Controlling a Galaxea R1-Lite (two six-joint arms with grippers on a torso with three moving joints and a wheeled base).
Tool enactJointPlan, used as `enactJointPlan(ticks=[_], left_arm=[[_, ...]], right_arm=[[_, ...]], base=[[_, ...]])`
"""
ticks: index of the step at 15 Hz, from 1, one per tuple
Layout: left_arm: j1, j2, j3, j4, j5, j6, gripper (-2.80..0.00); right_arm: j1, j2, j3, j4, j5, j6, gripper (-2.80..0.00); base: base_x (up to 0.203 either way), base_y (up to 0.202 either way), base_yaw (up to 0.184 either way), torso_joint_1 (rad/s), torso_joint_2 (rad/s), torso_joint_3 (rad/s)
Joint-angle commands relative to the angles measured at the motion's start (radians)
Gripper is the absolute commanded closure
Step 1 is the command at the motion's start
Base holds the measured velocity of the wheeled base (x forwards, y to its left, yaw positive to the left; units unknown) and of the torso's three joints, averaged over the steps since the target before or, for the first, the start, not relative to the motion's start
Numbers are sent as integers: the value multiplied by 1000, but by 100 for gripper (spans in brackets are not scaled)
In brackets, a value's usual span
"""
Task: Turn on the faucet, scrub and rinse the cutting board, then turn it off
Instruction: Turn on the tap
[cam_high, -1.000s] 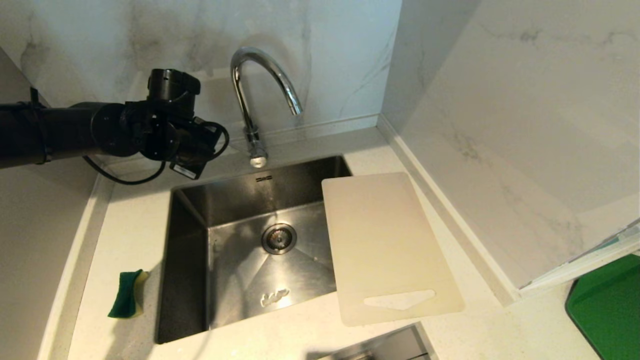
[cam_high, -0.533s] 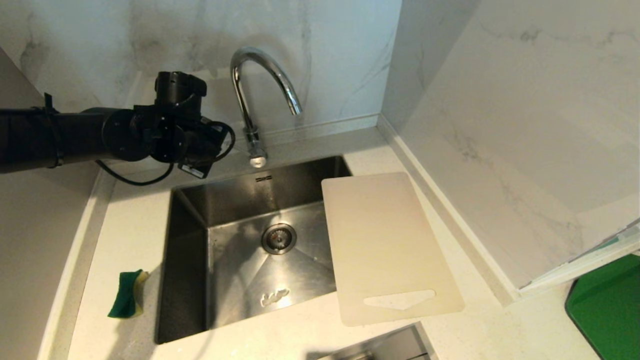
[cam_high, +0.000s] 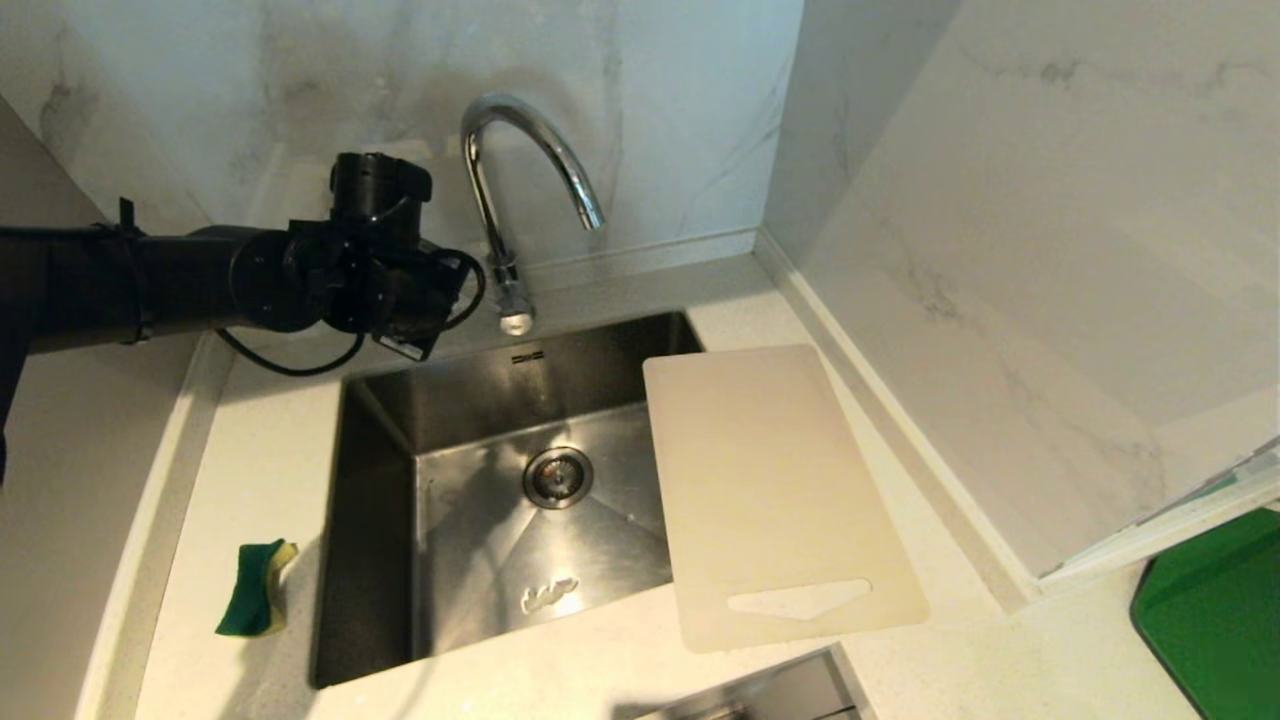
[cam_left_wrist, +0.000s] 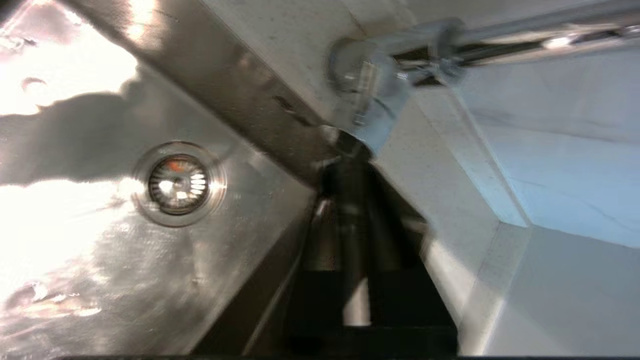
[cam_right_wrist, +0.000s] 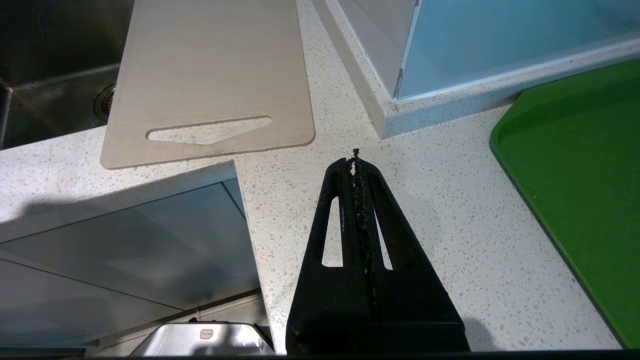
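The chrome faucet (cam_high: 520, 125) arches over the sink's back edge, and no water shows at its spout. My left gripper (cam_left_wrist: 350, 152) points at the faucet base (cam_left_wrist: 372, 85), its tips just short of it. A narrow gap shows between the dark fingers (cam_left_wrist: 390, 240), which hold nothing; I cannot tell whether they touch the faucet. In the head view the left wrist (cam_high: 385, 285) hides them. The cream cutting board (cam_high: 780, 490) lies flat over the sink's right rim, handle cutout nearest me. My right gripper (cam_right_wrist: 356, 160) is parked shut above the counter, near the cutting board (cam_right_wrist: 210, 65).
A steel sink (cam_high: 380, 520) with a round drain (cam_high: 557, 476) fills the middle. A green-and-yellow sponge (cam_high: 255, 588) lies on the counter to its left. A dark green board (cam_high: 1215, 610) sits at the far right. Marble walls close the back and right sides.
My left arm has moved to the right along the back of the sink, closer to the faucet base. The cutting board, the sponge and the right arm have not moved.
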Motion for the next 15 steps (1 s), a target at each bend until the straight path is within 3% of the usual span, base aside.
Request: enactJointPlan(ticks=[1, 9, 11, 15], left_arm=[[-3, -5, 1, -12, 7, -7, -280], [-2, -3, 0, -63, 17, -32, -280], [-2, 9, 0, -64, 86, -19, -280], [-1, 98, -2, -186, 251, 112, -280]], right_arm=[[0, 2, 0, 0, 0, 0, 0], [0, 2, 1, 0, 0, 0, 0], [0, 2, 1, 0, 0, 0, 0], [0, 2, 0, 0, 0, 0, 0]], base=[[0, 0, 0, 0, 0, 0], [0, 0, 0, 0, 0, 0], [0, 0, 0, 0, 0, 0], [0, 0, 0, 0, 0, 0]])
